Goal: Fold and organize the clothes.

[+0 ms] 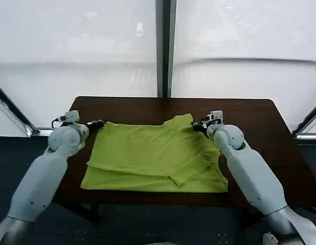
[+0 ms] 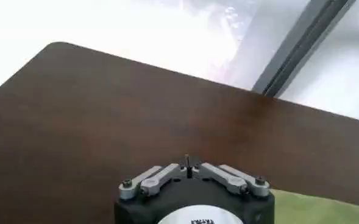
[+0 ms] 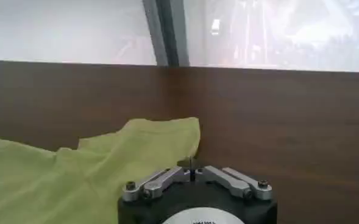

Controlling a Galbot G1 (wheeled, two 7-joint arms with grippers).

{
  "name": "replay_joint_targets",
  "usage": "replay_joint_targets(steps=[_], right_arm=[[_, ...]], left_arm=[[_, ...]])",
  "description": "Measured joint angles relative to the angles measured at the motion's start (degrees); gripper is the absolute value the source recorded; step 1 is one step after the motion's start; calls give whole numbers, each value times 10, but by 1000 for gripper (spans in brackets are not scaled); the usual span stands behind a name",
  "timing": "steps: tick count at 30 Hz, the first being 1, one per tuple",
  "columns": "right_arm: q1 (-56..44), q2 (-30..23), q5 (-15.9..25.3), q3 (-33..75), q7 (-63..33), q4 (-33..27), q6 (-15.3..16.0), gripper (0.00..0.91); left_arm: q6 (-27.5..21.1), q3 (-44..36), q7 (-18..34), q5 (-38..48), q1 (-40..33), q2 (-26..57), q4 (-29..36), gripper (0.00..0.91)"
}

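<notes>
The clothes are one lime-green T-shirt (image 1: 152, 153), lying partly folded on the dark brown table (image 1: 249, 115), with a folded layer toward its near right. My left gripper (image 1: 100, 123) sits at the shirt's far left corner. In the left wrist view this gripper (image 2: 188, 163) is shut over bare wood, with the green fabric (image 2: 325, 208) off to one side. My right gripper (image 1: 197, 125) is at the shirt's far right corner, which stands slightly raised. In the right wrist view the right gripper (image 3: 191, 163) is shut with a bit of the shirt (image 3: 75, 176) at its tips.
The table's far edge meets a white wall with a dark vertical post (image 1: 165, 48). Bare wood surrounds the shirt at the back and on both sides. The shirt's near hem lies close to the table's front edge (image 1: 152, 193).
</notes>
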State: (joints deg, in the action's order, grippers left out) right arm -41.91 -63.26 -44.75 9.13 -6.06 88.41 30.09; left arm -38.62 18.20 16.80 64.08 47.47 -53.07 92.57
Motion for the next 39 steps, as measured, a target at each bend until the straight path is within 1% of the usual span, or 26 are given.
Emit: replay_joint_targets(steps=[6, 13, 17, 21, 26, 30, 32, 35, 39], right_arm=[[-19, 11, 1, 14, 0, 29, -6, 0], [-53, 33, 2, 38, 11, 81, -5, 0], [-81, 51, 1, 56, 15, 120, -2, 0], [-114, 68, 0, 76, 14, 169, 5, 0], [-179, 96, 2, 108, 14, 234, 16, 0], [-230, 115, 11, 128, 7, 276, 37, 0], [-253, 122, 15, 136, 6, 291, 45, 0], [-284, 131, 25, 141, 6, 314, 62, 0], [-316, 136, 40, 141, 7, 332, 77, 0]], left_arm=[[3, 18, 3, 7, 36, 16, 46, 20], [8, 49, 6, 16, 92, 37, 108, 10], [7, 70, 10, 21, 123, 43, 144, 20], [5, 93, 17, 27, 152, 47, 174, 10], [2, 121, 21, 31, 182, 52, 203, 10], [0, 150, 21, 34, 216, 58, 224, 10], [0, 164, 20, 36, 236, 59, 234, 20], [0, 186, 16, 36, 273, 55, 250, 10], [0, 214, 8, 24, 330, 44, 277, 10]])
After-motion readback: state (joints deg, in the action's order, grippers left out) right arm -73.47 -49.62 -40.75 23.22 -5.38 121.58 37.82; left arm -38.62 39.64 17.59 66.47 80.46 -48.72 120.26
